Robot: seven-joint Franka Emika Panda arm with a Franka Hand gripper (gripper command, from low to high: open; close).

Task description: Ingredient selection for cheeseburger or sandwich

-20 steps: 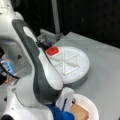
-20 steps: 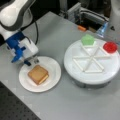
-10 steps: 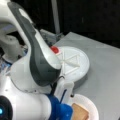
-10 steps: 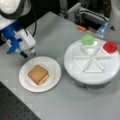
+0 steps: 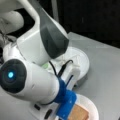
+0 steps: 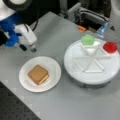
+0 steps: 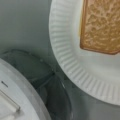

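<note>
My gripper (image 6: pixel 32 48) hangs off the far-left edge of the paper plate (image 6: pixel 53 65) in a front view, clear of the rim, above bare table (image 6: pixel 50 32). Nothing visible between the tips. Can't tell whether the fingers are parted or closed; they read as one small dark stub. The wrist view shows no fingers at all.

The sandwich (image 6: pixel 38 74) sits on the plate, left of centre: brown toast on top, a yellow cheese edge showing at its lower right side. Stacked square, not toppled. In a front view only one toast corner (image 5: pixel 79 114) shows under my blue wrist bracket (image 5: pixel 65 105). The wrist view has the toast top (image 7: pixel 101 25) at upper right, with the ribbed plate rim (image 7: pixel 62 52) below it.

The sectioned tray (image 6: pixel 91 76) stands close beside the plate, to that front view's right. The green leaf (image 6: pixel 87 40) and red disc (image 6: pixel 110 47) are in neighbouring far compartments; the rest of the compartments look bare. My read: the stack is built, and those two are left unpicked.

I judge my spot beside the plate keeps the tips clear of the stack and leaves it in view.
</note>
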